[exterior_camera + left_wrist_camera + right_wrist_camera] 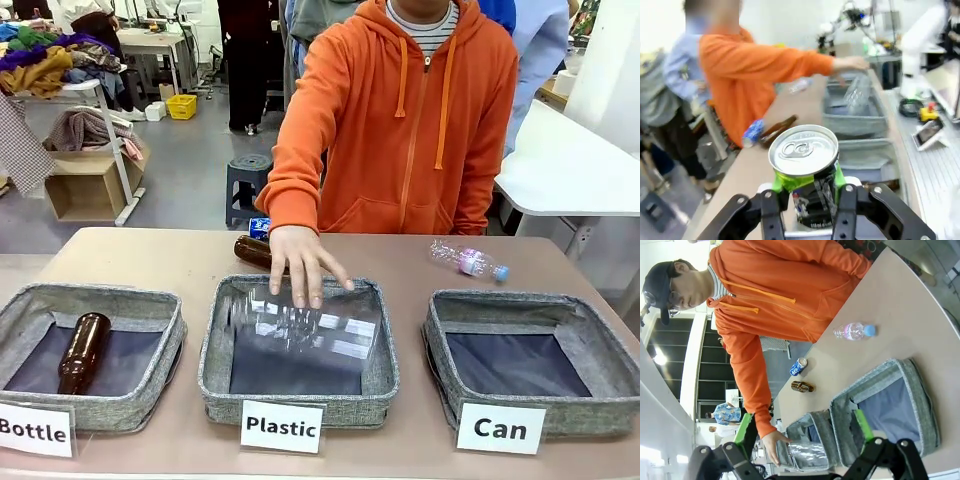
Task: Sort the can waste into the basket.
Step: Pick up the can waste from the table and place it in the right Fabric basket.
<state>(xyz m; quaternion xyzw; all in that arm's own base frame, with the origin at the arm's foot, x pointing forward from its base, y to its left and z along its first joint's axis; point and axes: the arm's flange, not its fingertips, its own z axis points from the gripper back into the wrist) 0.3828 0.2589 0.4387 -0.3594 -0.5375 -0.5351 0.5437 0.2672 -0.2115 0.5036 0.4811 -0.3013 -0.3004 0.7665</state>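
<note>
Silver tops the dark can (807, 175), which stands upright between the green pads of the left gripper (810, 182); the jaws are pinched against its sides, and it is held up at the left end of the table (400, 262). The right gripper (804, 429) hangs with its fingers spread wide and nothing between them, looking down on the right-hand basket (530, 303). This grey fabric basket, with a white "Can" card (500, 428) at its near wall, shows its dark liner.

The blue can (259, 227) sits at the far edge of the table, just beside a brown bottle (252, 250) lying behind the middle basket (213, 350), which is labelled "Plastic". The person's hand (300, 262) reaches over the far rim of that basket onto a clear plastic bottle (310, 330) inside it. Another brown bottle (82, 350) lies in the left basket (100, 294), labelled "Bottle". A small clear bottle (468, 262) with a blue cap lies on the table behind the "Can" basket.
</note>
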